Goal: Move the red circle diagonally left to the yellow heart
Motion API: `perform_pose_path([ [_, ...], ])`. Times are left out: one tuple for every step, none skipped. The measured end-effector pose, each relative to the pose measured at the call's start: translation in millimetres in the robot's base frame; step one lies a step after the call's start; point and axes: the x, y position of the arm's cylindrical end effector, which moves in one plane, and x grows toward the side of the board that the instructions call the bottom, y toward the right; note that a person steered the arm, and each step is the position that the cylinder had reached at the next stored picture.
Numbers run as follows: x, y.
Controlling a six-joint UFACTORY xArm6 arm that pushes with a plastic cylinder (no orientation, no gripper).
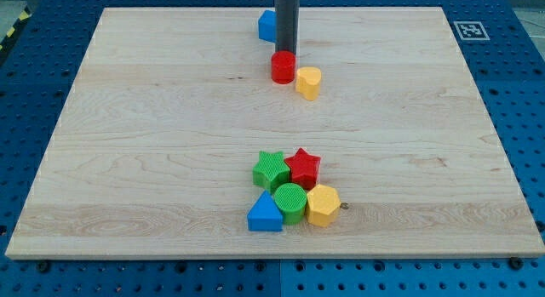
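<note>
The red circle (283, 68) sits near the view's top centre on the wooden board (153, 144). The yellow heart (308, 82) lies just to its right and slightly lower, almost touching it. My tip (285, 53) comes down right behind the red circle, at its top edge, touching or nearly touching it. A blue block (267, 25) is partly hidden behind the rod, up and left of the red circle.
A cluster sits at the bottom centre: green star (271, 170), red star (303, 168), green circle (290, 202), blue triangle (265, 214), yellow hexagon-like block (323, 204). A marker tag (470, 30) is at the board's top right corner.
</note>
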Motion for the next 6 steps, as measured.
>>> perform_pose_path([
  [0.0,2.2],
  [0.0,5.2],
  [-12.1,18.6],
  [-15.2,24.0],
  [-15.2,24.0],
  [-24.2,24.0],
])
